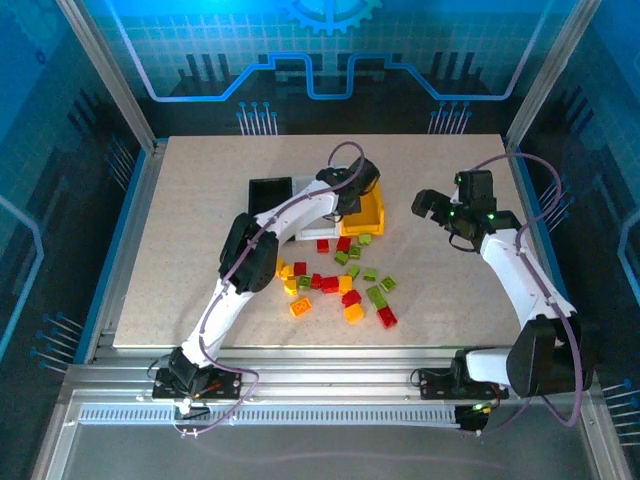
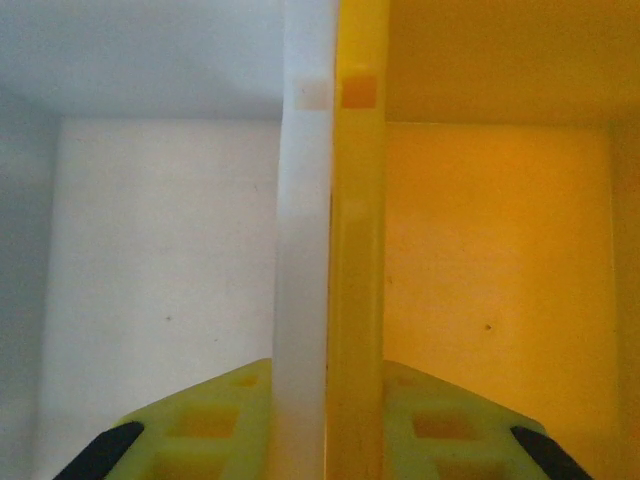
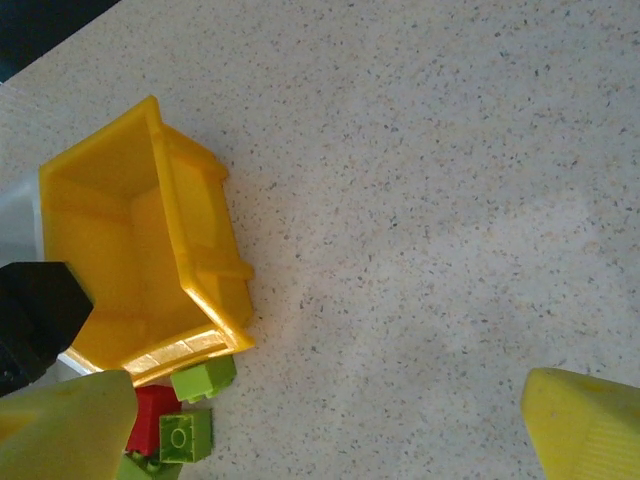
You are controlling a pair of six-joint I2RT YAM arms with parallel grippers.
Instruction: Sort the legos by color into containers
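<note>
The legos are tiny red, yellow-orange and light green bricks. They lie in a loose heap on the surface, at 6 o'clock from the yellow bin. The white bin touches it. The left gripper is clamped on the touching walls of both bins. The right gripper is open and holds nothing.

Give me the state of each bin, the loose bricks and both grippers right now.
yellow bin, upright and empty
white bin, upright, visible floor bare
black bin, upright, inside too dark to tell
legos, loose on the table, mixed colors, unsorted
left gripper, astride the touching white and yellow bin walls, clamped
right gripper, open, empty
</note>
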